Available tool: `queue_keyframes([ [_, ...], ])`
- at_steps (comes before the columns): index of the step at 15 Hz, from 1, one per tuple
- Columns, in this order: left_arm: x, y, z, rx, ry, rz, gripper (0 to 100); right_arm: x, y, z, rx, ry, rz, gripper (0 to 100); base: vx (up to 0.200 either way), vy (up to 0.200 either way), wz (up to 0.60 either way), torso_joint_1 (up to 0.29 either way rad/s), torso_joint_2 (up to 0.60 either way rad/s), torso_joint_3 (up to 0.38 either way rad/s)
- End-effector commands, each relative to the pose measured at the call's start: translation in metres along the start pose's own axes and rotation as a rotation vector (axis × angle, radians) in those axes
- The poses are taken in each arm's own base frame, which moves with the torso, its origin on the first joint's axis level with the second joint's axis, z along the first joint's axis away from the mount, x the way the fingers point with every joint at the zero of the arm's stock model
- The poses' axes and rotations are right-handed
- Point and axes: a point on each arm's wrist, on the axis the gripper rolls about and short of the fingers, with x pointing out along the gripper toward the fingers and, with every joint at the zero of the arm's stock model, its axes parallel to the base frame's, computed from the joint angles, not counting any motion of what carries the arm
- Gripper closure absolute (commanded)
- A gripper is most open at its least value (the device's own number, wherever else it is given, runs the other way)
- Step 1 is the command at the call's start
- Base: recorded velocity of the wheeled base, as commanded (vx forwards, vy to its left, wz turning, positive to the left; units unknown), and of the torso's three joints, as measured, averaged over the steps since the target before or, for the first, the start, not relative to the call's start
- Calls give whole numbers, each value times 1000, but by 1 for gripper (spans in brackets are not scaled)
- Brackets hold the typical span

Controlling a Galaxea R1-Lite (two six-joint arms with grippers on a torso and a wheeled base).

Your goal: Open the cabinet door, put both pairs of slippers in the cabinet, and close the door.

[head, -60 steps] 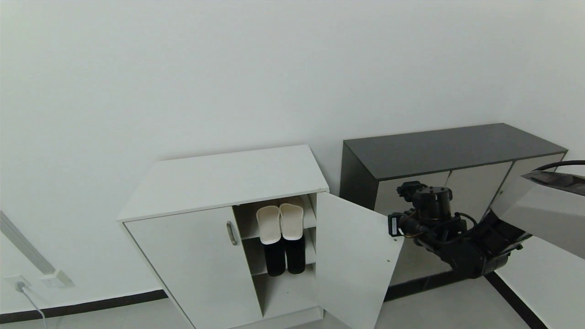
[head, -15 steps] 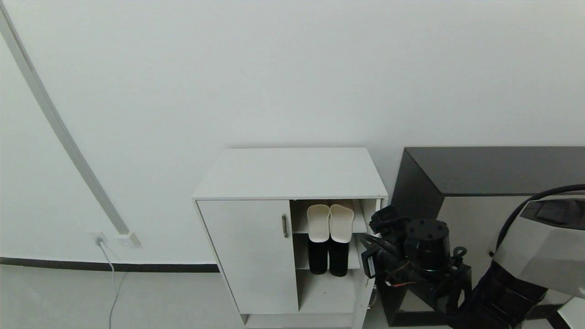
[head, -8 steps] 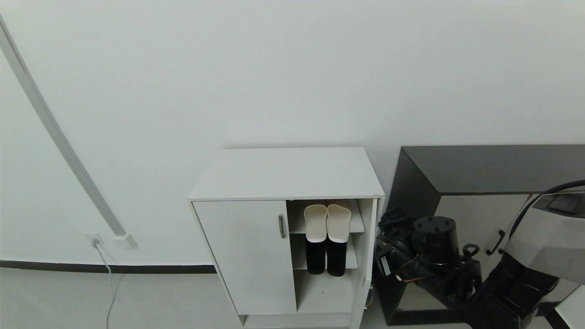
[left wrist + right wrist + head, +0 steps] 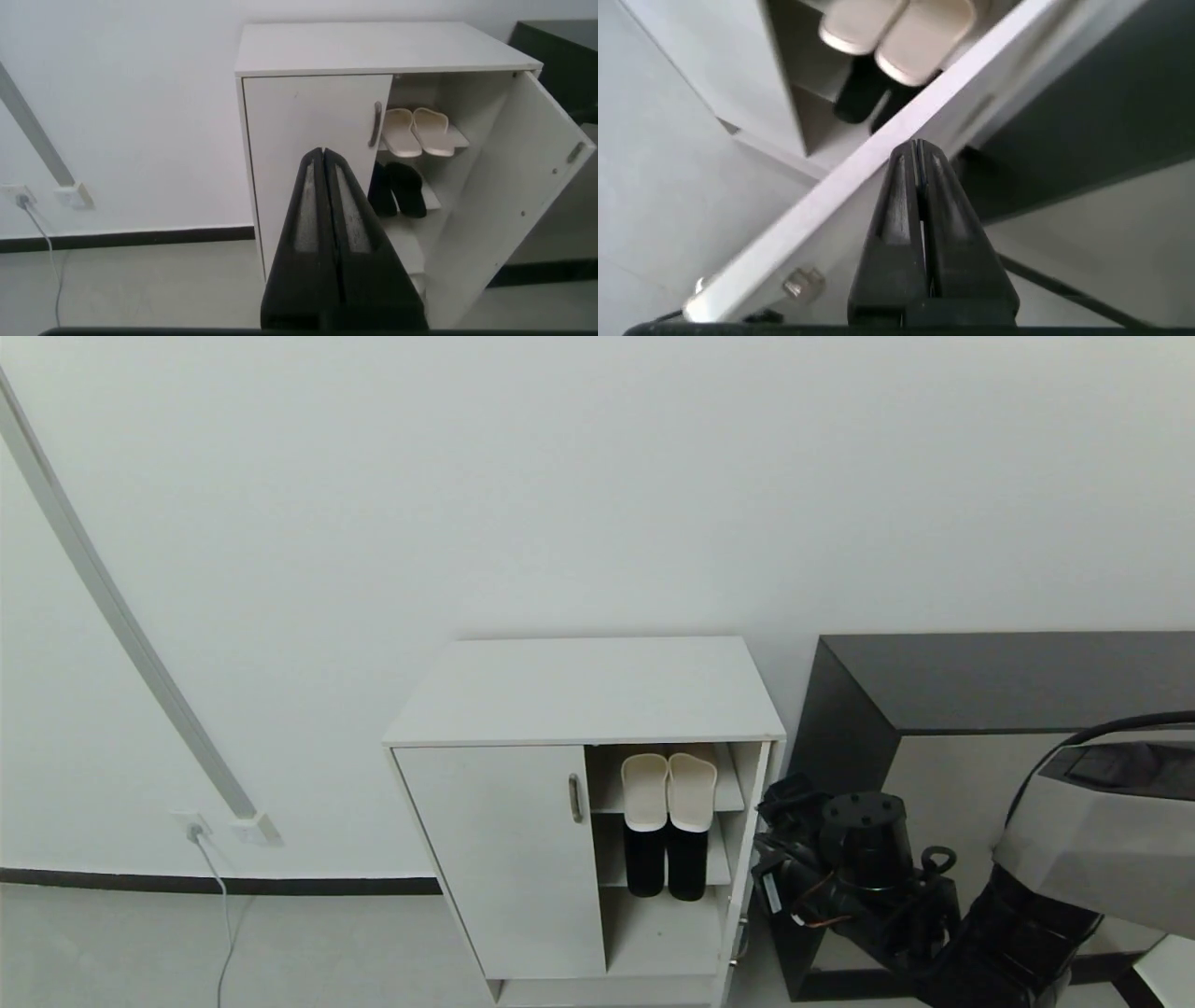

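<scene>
1. Cabinet (image 4: 583,691) stands against the wall. Its left door is closed, its right door (image 4: 523,187) stands open, and a dark sideboard (image 4: 1008,677) is just beside it.
2. Both pairs are inside, so closing looks like the step in hand. Push on the right door's outer face near the free edge. Follow its arc about the hinge and ease off as it meets the frame.
3. The right gripper (image 4: 918,149), fingers pressed together and holding nothing, sits at the door's outer side. The left gripper (image 4: 324,157), likewise closed and empty, hangs well back from the front.
4. The white slippers (image 4: 668,791) lie on the upper shelf, the black slippers (image 4: 665,863) on the shelf below. Their heels come to the shelf fronts, so watch that the panel clears them.
5. Hard to read:
   - The head view has the door edge-on, so its angle is unclear.
   - The right fingertips are probably touching the panel, but this is unconfirmed.
   - The hinges are hidden.
</scene>
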Motion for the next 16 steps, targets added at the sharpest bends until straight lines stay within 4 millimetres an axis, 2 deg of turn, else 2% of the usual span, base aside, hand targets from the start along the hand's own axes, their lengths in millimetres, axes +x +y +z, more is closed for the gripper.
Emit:
queue_keyframes([
  [1,0,0,0,-1,1,0,100,5,12,-2,30,-18,42,100,0,0,0,0,0,0],
  [6,0,0,0,-1,1,2,100,1,15,1,95,-84,125,100,0,0,0,0,0,0],
  [9,0,0,0,-1,1,0,100,-11,13,-11,92,-94,191,100,0,0,0,0,0,0],
  [11,0,0,0,1,1,0,100,-12,14,-19,93,-102,197,100,0,0,0,0,0,0],
  [16,0,0,0,1,1,0,100,-12,16,-28,84,-98,207,100,200,0,0,0,2,2],
])
